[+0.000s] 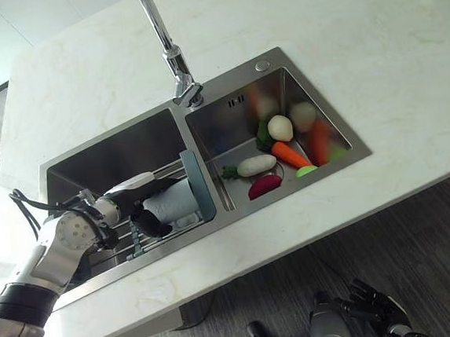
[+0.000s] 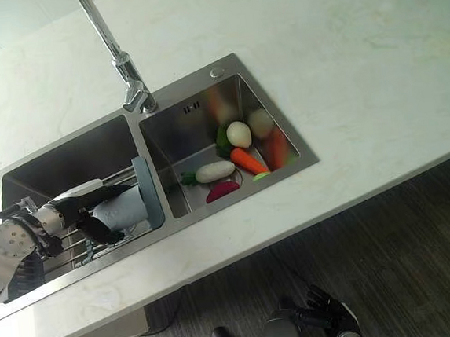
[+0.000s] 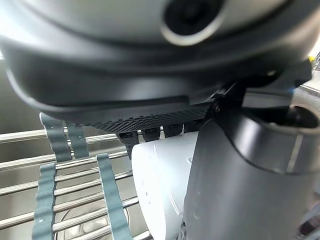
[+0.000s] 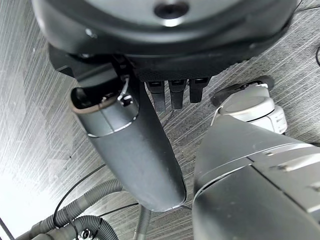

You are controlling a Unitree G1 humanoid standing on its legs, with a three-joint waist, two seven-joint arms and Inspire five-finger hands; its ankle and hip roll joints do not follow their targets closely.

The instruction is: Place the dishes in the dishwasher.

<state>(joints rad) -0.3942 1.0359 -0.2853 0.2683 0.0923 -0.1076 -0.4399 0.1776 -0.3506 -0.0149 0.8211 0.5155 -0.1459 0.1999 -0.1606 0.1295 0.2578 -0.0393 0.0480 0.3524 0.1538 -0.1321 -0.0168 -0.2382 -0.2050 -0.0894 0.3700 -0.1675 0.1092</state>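
A white cup [image 1: 177, 203] lies on its side on a wire rack [image 1: 137, 243] over the sink's left basin [image 1: 106, 159]. My left hand [image 1: 146, 215] reaches in from the left. Its dark fingers curl over the cup and its dark grey thumb lies along the near side. In the left wrist view the cup [image 3: 160, 190] sits between the fingers and the thumb [image 3: 235, 175], above the rack's bars [image 3: 75, 190]. My right hand [image 1: 375, 305] hangs low over the dark floor in front of the counter, fingers relaxed and holding nothing.
A blue-grey end piece [image 1: 199, 185] of the rack stands by the divider. The right basin [image 1: 236, 116] holds toy vegetables: a white radish [image 1: 256, 165], a carrot [image 1: 291, 154], a red piece [image 1: 264, 185]. A tall faucet [image 1: 169, 51] rises behind. Pale counter [image 1: 373, 61] surrounds the sink.
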